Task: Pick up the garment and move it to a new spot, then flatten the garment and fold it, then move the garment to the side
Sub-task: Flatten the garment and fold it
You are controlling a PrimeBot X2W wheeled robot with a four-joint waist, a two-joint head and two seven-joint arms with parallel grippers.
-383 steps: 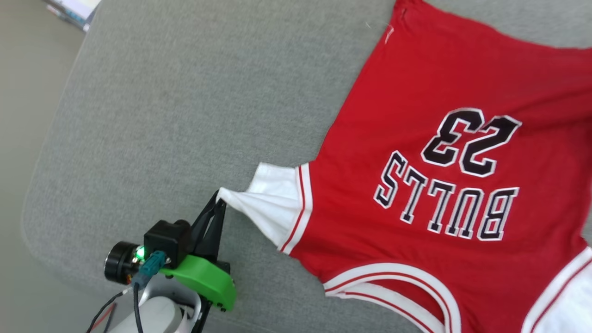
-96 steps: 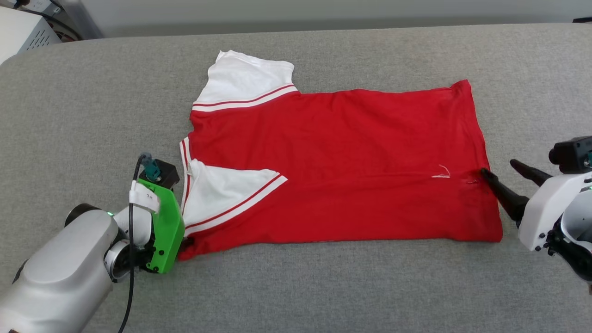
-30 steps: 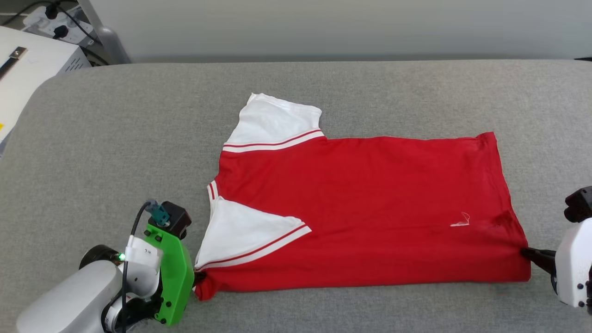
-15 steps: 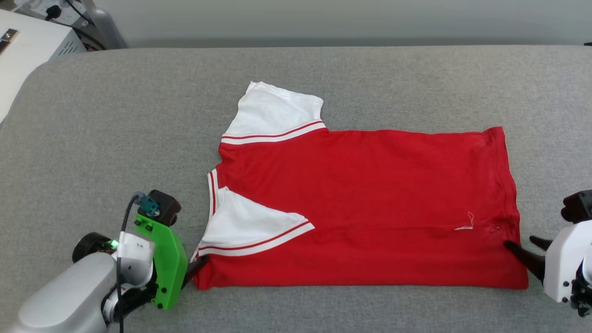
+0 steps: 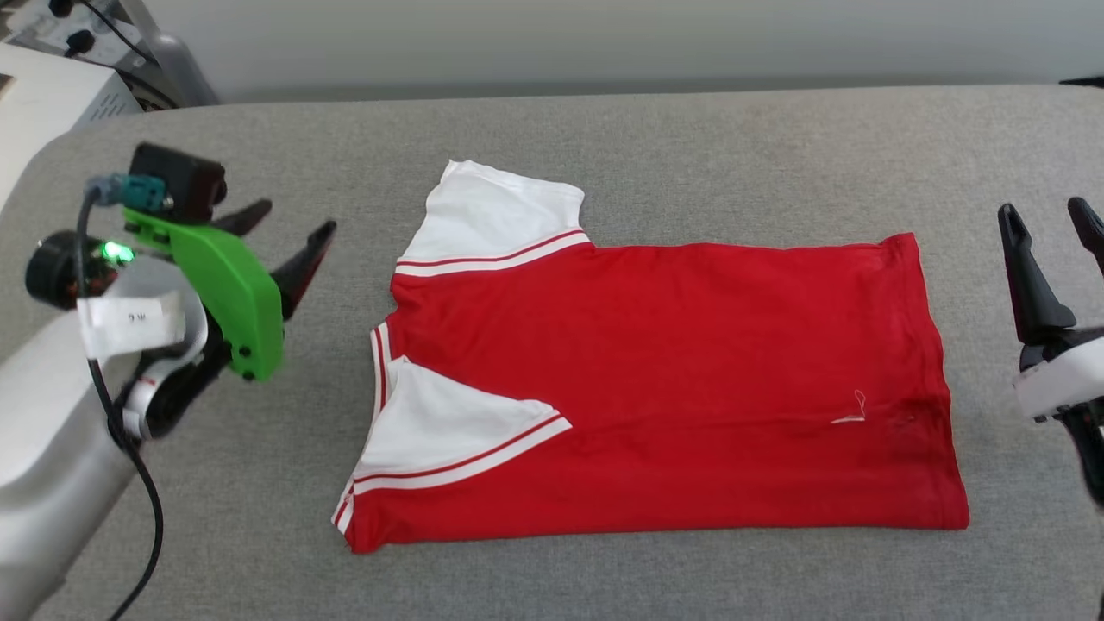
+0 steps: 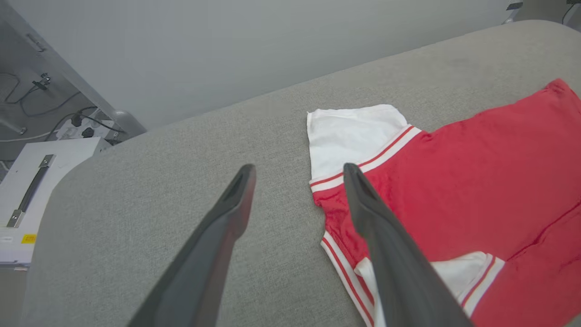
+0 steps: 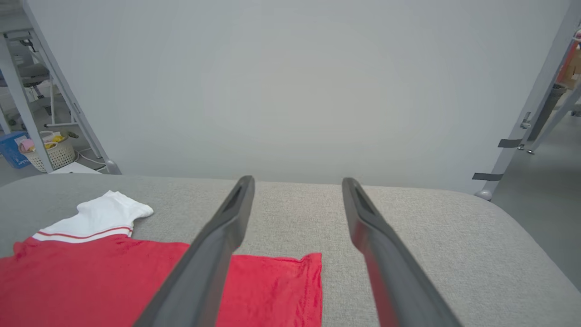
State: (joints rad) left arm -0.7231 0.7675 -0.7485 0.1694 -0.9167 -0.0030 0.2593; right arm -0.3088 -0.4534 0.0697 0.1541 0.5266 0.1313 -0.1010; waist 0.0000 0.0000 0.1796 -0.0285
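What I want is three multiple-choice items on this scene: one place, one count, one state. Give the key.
1. Where does the garment lie?
A. Flat on the grey cushion
B. Hanging from a gripper
C. On the floor
2. How many white sleeves show?
A. One
B. Two
C. None
3. How are the left gripper and right gripper?
A. Both shut on cloth
B. Both open, empty
C. One shut
Key: 1 A, spread on the cushion; 2 B, one sticks out, the other is folded onto the red; 3 B, fingers apart, clear of cloth.
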